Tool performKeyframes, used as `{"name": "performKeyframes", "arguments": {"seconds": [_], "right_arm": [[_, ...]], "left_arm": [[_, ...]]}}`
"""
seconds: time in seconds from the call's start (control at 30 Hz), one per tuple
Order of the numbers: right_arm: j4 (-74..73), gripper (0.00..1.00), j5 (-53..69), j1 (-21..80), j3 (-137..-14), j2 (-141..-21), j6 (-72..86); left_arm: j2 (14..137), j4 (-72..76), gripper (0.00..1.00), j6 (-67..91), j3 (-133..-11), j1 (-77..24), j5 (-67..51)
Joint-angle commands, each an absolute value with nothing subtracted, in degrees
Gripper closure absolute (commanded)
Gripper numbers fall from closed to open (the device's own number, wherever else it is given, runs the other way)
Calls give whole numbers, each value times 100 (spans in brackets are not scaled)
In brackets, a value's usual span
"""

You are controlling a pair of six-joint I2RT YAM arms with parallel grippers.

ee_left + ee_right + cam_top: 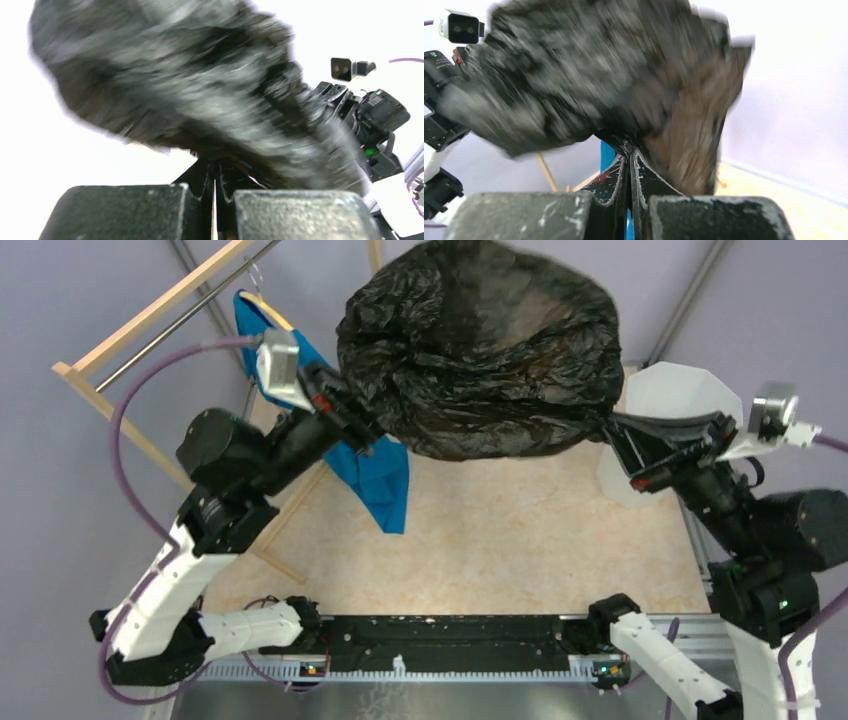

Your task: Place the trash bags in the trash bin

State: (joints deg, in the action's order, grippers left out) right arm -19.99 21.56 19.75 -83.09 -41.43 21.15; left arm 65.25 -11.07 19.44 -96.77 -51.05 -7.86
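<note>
Top external view: the trash bag (pixel 478 345), a crinkled black film sack, is held billowed in the air just left of the trash bin (pixel 685 390), with its right edge reaching the bin's near side. The left jaws are pinched shut on the bag's edge farthest from the bin. The right jaws are pinched shut on the edge just beside the bin. The beige worktop (pixel 500 540) lies beneath the bag. A blue T-shirt (pixel 385 480) hangs well left of the bin. Both wrist views show blurred film rising from closed jaws.
</note>
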Motion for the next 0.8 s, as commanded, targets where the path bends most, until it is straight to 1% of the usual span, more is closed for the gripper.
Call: {"name": "performKeyframes", "arguments": {"seconds": [0.0, 0.07, 0.17, 0.23, 0.27, 0.3, 0.37, 0.43, 0.5, 0.57, 0.63, 0.7, 0.77], "right_arm": [[-2109, 100, 1611, 1995, -6722, -3819, 2163], [-2335, 100, 1676, 1995, -5627, -3842, 2270], [-2735, 100, 2051, 1995, -4308, -4122, 2316], [-2774, 100, 2654, 1997, -3850, -4110, 2425], [-2751, 100, 2953, 2002, -3805, -3995, 2475], [-2759, 100, 3112, 2008, -3892, -3766, 2531], [-2913, 100, 3096, 2004, -4476, -3503, 2522], [-3193, 100, 2901, 2004, -5472, -3545, 2273], [-3506, 100, 2642, 2004, -6577, -3791, 1995], [-3643, 100, 2371, 2005, -7676, -4055, 1800], [-3545, 100, 2013, 2004, -8221, -4179, 1749], [-3261, 100, 1681, 2004, -8194, -4165, 1766], [-3108, 100, 1215, 2005, -7700, -4140, 1820]], "left_arm": [[6090, -1074, 100, 1989, -7816, -5106, 53], [6116, -1206, 100, 2343, -6625, -5099, 364], [6411, -1867, 100, 2902, -5454, -5089, 204], [6318, -2143, 100, 3170, -4950, -5095, 55], [6132, -2100, 100, 3153, -4814, -5095, -255], [5906, -1990, 100, 3051, -4736, -5100, -538], [5397, -1775, 100, 2825, -4881, -5098, -875], [5025, -1731, 100, 2619, -5317, -5100, -756], [4864, -1817, 100, 2350, -6059, -5098, -522], [4969, -1938, 100, 2147, -6904, -5098, -256], [5147, -2042, 100, 2108, -7615, -5098, 148], [5231, -1968, 100, 2028, -7873, -5098, 328], [5259, -1919, 100, 2076, -7673, -5098, 509]]}}
